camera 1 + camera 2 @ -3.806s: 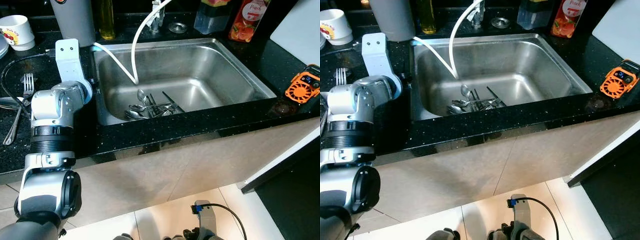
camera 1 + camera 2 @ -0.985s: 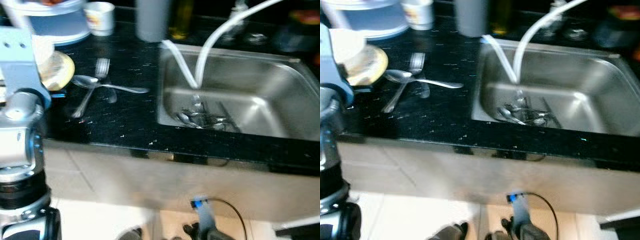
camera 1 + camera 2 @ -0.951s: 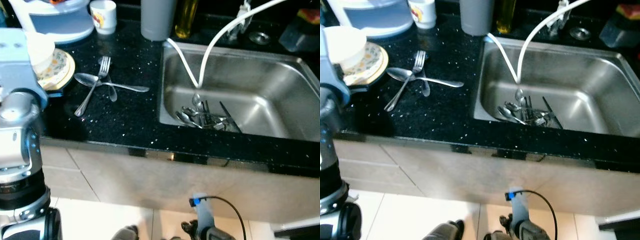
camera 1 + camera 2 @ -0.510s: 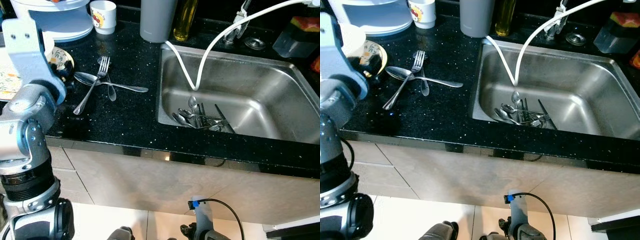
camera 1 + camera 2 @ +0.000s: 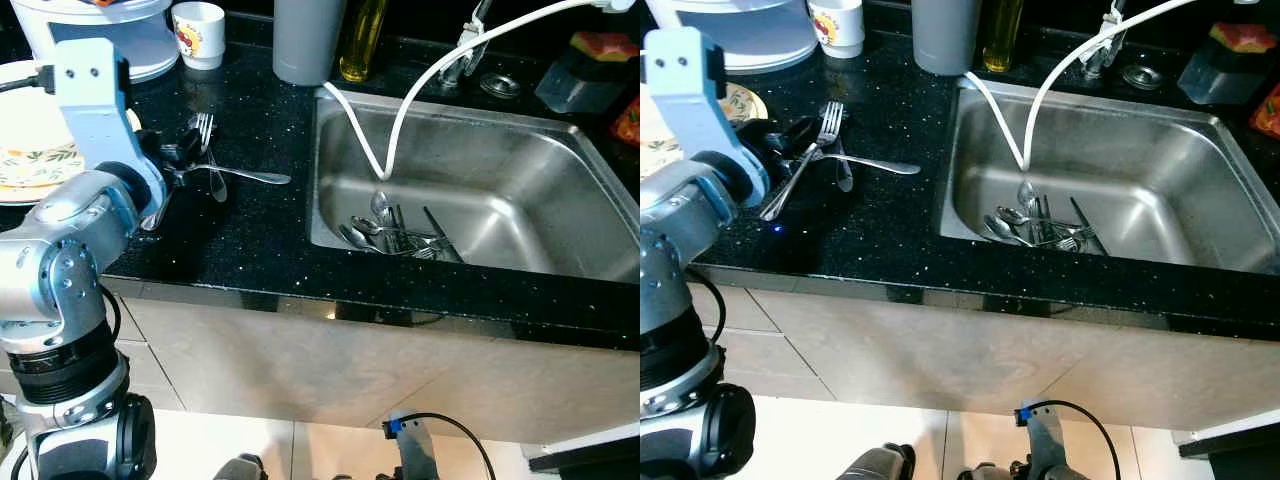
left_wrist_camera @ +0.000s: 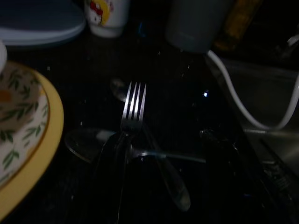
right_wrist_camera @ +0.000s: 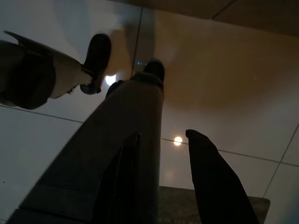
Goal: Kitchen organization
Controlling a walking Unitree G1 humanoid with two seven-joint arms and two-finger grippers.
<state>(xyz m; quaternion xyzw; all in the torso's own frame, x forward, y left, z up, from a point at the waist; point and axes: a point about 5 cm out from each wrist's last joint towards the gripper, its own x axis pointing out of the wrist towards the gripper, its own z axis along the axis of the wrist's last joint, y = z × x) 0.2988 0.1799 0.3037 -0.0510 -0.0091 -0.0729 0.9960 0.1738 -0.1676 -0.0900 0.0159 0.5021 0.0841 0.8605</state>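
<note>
Left pincer [image 6: 163,172]: held low over the black tabletop [image 5: 250,240], fingers spread apart, nothing gripped; one finger [image 6: 110,154] is seen beside the fork handle, contact cannot be told in the dark wrist view.
Fork [image 5: 205,128]: laid flat on the tabletop left of the sink, tines pointed toward the back wall, handle run under the left arm.
Spoons: one large spoon [image 5: 855,160] is laid crosswise under the fork, handle pointed at the sink; a smaller spoon [image 5: 842,176] is laid just beside it, bowl toward the back wall.
Plate [image 5: 35,160]: yellow-rimmed, leaf pattern, set at the far left of the tabletop, near the fork but apart from it.
Mug [image 5: 198,34]: white with a red print, stood upright at the back, next to a white-and-blue appliance base [image 5: 140,50].
Grey cylinder [image 5: 305,40]: stood upright at the back left corner of the sink, an oil bottle [image 5: 360,45] just beside it.
Sink [image 5: 560,150]: stainless, a pile of cutlery [image 5: 395,230] is laid in its bottom near the front wall; one white hose is draped into it.
Right pincer [image 7: 161,182]: hung down by the floor tiles [image 7: 243,84], fingers parted, empty.
Base: the robot's own legs [image 7: 107,158] and wheels [image 7: 96,60] are seen on the floor in the right wrist view.
</note>
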